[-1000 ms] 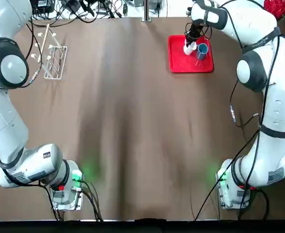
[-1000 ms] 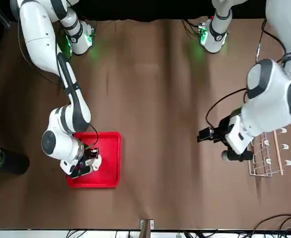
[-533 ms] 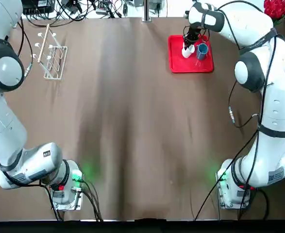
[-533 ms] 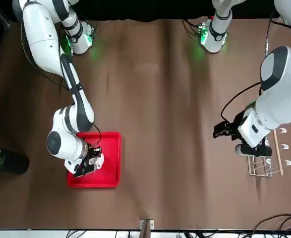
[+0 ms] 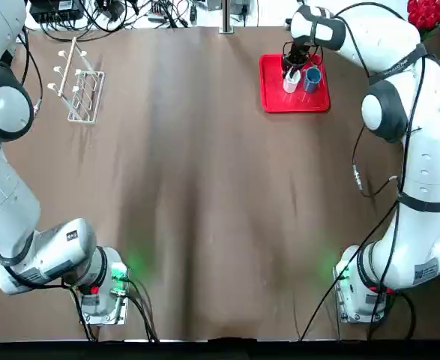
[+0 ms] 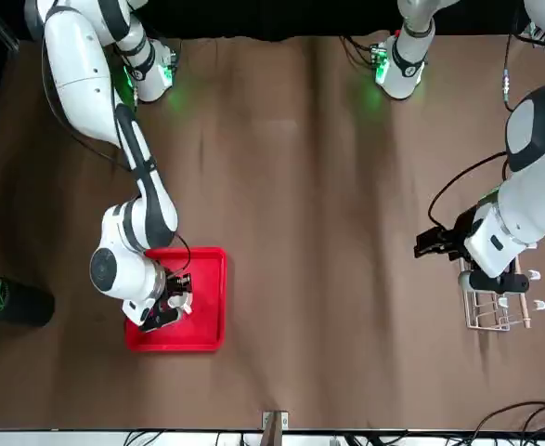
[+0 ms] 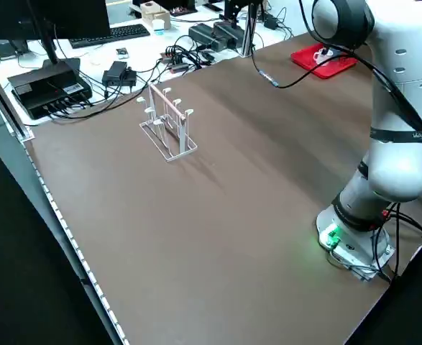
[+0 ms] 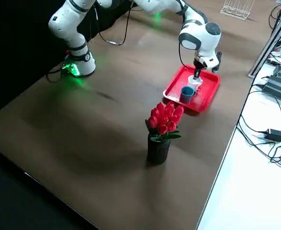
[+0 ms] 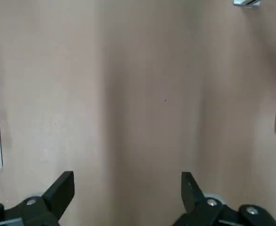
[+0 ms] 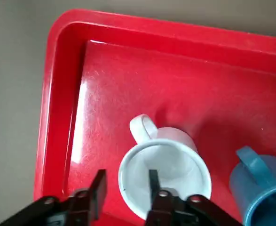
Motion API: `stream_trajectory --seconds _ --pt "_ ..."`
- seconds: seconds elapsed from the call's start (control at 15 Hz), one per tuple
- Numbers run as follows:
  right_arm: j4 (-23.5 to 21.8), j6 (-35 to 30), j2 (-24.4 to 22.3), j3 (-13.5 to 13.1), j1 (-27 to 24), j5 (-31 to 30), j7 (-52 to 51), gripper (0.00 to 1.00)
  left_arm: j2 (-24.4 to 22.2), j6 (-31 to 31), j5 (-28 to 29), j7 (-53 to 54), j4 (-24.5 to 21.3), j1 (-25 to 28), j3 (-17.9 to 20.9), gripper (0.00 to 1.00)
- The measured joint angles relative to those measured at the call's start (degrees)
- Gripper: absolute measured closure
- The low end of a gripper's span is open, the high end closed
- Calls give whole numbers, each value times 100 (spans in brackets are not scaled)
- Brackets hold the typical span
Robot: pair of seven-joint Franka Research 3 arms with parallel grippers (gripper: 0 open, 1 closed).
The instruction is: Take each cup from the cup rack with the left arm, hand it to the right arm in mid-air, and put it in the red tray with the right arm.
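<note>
The right gripper [image 10: 125,188] straddles the white cup's [image 10: 163,172] rim, jaws parted, the cup upright in the red tray [image 10: 128,75] beside the blue cup [image 10: 260,188], so the exit is straight up.

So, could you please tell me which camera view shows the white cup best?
The right wrist view: the white cup shows large near its middle, upright in the red tray, rim between the right pincer fingers. Top and right side views show it small; the front view mostly hides it.

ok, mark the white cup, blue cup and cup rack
white cup [image 10: 163,165]: right wrist view, inside of the bowl.
blue cup [image 5: 312,76]: top view, its open mouth.
cup rack [image 7: 169,129]: left side view, wire frame's middle.
</note>
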Motion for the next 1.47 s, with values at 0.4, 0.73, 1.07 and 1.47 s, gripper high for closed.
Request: stream_trajectory --seconds 0.4,0.73,1.07,1.47 --pt "80 0 0 -5 -11 0 2 26 -44 -217 429 56 -1 -5 -11 0" --pt "369 -155 -168 -64 -56 0 7 0 -309 -316 662 511 3 -59 209 0" --pt "523 -1287 -1149 -500 -322 -5 11 0 -864 -387 619 916 -3 -1230 1824 0" --pt "520 -2618 -2519 -740 -1308 -191 6 0 -1514 -294 -394 1030 -540 -2516 3588 0"
